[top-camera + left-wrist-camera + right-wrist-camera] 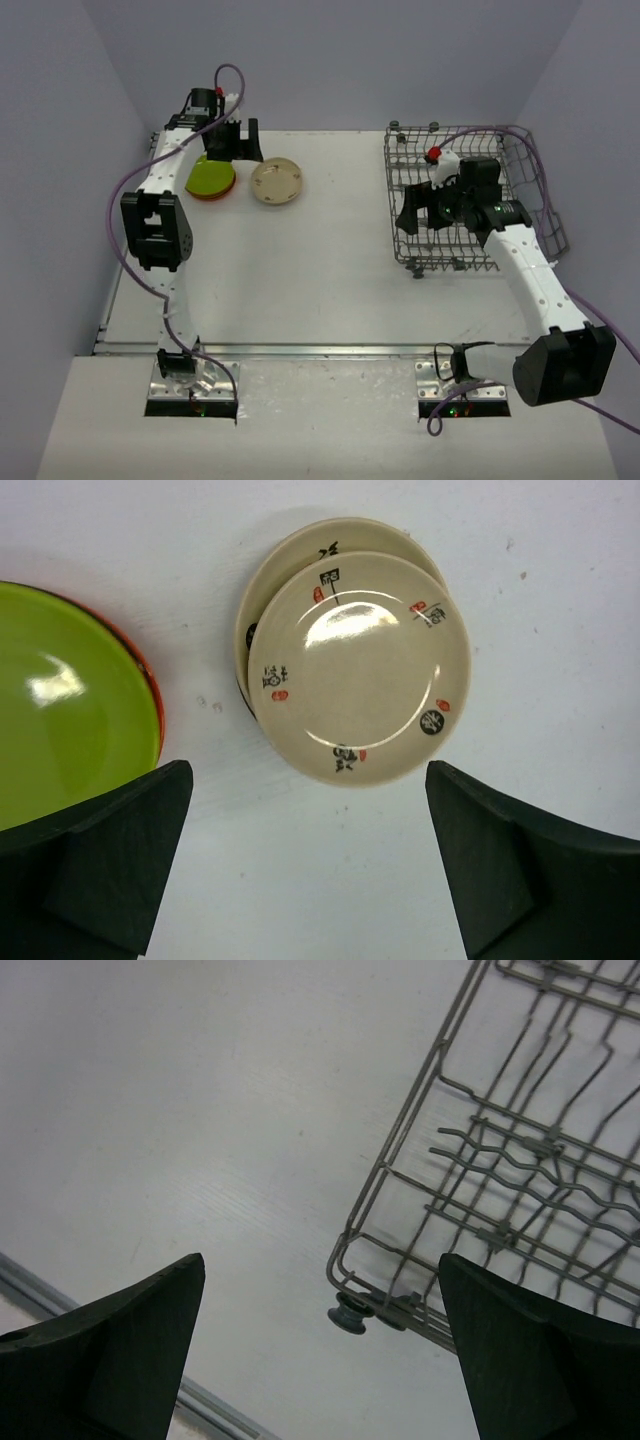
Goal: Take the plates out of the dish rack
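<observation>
Your left hand (308,810) is hovering with its fingers spread wide, gripping nothing, above two stacked beige plates (358,665) that are lying on the tabletop (330,270) well to the left of the dish rack (440,262). The lime green plate (60,720) is resting on the orange plate (152,685), just beside the beige pair and farther from the dish rack. Your right hand (320,1290) is hanging spread and empty over the dish rack's left side, and a corner knob (350,1317) is showing between its fingers.
</observation>
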Available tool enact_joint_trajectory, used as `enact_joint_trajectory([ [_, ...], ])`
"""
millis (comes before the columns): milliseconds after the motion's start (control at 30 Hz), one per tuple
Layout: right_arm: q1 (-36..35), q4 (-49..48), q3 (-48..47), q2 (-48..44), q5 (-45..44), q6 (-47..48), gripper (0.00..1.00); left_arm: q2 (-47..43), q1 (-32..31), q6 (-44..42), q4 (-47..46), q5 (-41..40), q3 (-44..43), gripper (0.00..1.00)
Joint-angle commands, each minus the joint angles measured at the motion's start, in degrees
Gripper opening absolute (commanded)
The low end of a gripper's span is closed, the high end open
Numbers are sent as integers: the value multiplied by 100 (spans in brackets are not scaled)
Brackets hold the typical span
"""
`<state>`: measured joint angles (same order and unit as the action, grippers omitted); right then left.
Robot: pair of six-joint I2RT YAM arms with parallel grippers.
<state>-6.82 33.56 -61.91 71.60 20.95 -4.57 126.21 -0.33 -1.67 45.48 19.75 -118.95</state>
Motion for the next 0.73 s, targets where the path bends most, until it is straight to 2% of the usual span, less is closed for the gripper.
enact_joint_trajectory([
  [0, 46, -98, 190, -445, -1092, 86, 99, -1675, -94, -381, -173, -549, 626, 100],
  [67, 121, -176, 465, -571, -1489, 92, 99, -2253, -199, -572, -354, -763, 1536, 100],
  [133, 290, -242, 740, -759, -1578, -20, 99, -3169, -213, -672, -564, -904, 2522, 100],
  [300, 476, -417, 1362, -1300, -1729, -224, 99, -4765, -215, -888, -1216, -1283, 4617, 100],
  [433, 552, -616, 1828, -1749, -1800, -231, 99, -5932, -232, -906, -1459, -1335, 5560, 100],
  [700, 612, -711, 1893, -2167, -1805, -361, 99, -6793, -248, -835, -1727, -1237, 6200, 100],
])
